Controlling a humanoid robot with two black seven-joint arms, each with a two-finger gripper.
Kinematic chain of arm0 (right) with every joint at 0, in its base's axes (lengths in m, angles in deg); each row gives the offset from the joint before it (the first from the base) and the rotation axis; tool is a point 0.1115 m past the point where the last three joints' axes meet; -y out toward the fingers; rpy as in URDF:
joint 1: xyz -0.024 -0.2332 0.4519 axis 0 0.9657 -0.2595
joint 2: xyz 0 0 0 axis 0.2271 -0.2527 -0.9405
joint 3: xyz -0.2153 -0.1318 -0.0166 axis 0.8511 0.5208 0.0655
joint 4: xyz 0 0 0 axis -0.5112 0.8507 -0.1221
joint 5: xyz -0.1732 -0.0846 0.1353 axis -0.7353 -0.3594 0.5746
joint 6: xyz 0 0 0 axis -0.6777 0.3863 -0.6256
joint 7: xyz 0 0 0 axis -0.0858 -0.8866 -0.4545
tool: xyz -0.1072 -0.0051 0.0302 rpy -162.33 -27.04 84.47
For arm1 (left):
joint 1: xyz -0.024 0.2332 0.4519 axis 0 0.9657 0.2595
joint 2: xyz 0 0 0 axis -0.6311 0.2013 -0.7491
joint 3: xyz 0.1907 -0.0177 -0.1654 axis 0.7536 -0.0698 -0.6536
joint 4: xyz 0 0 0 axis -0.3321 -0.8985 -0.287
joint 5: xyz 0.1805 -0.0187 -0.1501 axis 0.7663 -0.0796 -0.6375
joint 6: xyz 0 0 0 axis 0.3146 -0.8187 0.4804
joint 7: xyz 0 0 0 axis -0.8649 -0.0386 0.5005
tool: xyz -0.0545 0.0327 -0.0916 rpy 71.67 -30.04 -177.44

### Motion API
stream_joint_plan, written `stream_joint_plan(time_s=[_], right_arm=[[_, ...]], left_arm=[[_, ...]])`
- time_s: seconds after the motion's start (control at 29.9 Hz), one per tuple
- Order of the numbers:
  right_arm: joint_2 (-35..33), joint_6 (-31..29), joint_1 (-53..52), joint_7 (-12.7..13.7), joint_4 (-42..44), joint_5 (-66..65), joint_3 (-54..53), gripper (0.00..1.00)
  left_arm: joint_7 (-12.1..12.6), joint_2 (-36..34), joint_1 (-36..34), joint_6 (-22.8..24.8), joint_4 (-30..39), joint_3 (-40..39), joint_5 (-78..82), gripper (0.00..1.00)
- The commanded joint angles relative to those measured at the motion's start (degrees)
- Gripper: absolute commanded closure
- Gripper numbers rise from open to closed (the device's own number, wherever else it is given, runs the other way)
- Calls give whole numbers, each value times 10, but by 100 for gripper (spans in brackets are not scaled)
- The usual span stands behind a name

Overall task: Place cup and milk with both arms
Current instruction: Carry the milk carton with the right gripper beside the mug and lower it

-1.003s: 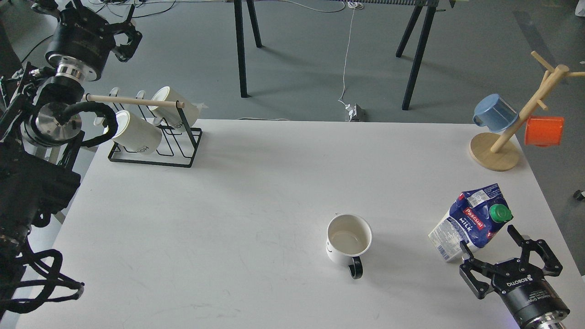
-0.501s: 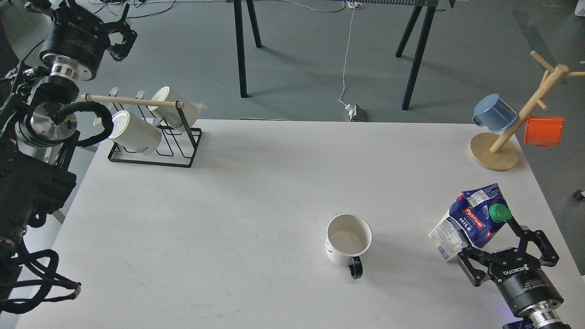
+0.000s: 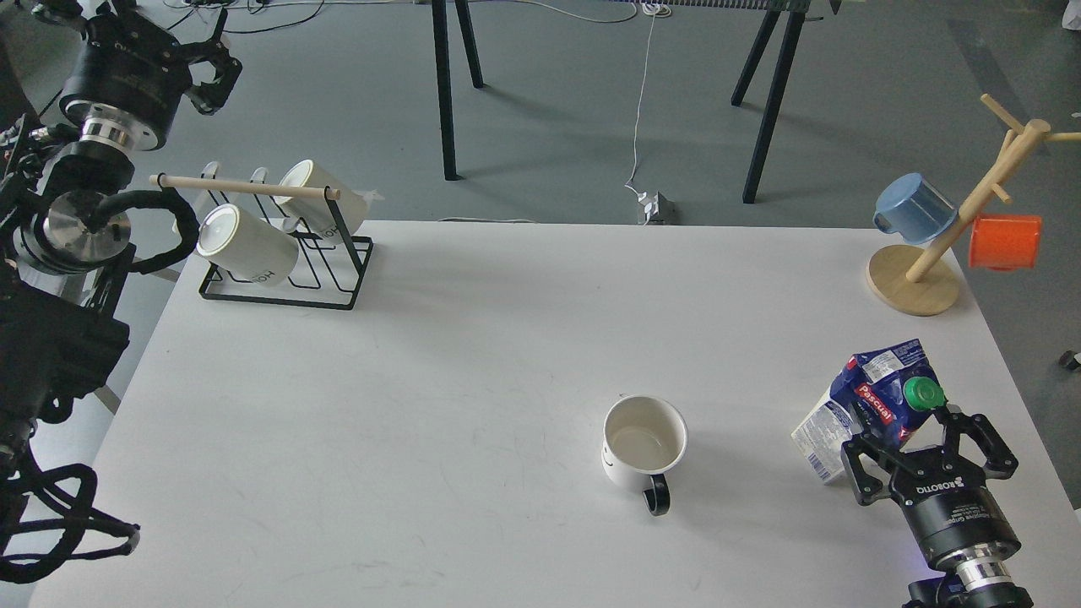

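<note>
From the head view, the milk carton (image 3: pixel 874 405) stands near the right edge of the white worktop (image 3: pixel 473 355), leaning so its long axis tilts up and to the right, green cap (image 3: pixel 923 393) at the top; the right gripper (image 3: pixel 929 435) sits just in front of it, fingers closing around it, one fingertip beside the carton's lower white face and the other just under the cap (contact cannot be told). The carton lies directly ahead of that gripper, so the right arm is clearly the nearer one. The cup (image 3: pixel 644 442) stands upright mid-worktop, handle toward the robot, well apart from both arms. The left gripper (image 3: pixel 207 72) hangs high at far left beyond the worktop, fingers apart, empty.
</note>
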Motion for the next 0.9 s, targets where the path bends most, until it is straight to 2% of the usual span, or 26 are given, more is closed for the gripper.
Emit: stream_joint_plan(time_s=[0.0,0.03,0.17,0.2,0.47,0.87], right_arm=[[5,0,0,-4,-1,-4,-1,56],[6,0,0,-6,-1,-3,-3,56],[23,0,1,-48,-6,-4,-2,56],[29,0,1,-50,-10,-5,-1,56],[81,0,-2,-51,-59,-17,20,56],[152,0,-58,-47,-40,-87,117,56]], left_arm=[[0,1,0,-1,1,0,0,0],[0,1,0,-1,3,0,0,0],[0,0,-1,-3,16,1,0,0],[0,-1,-1,-3,17,1,0,0],[6,-9,-4,-3,17,3,7,0],[8,-24,-3,-2,17,3,8,0]])
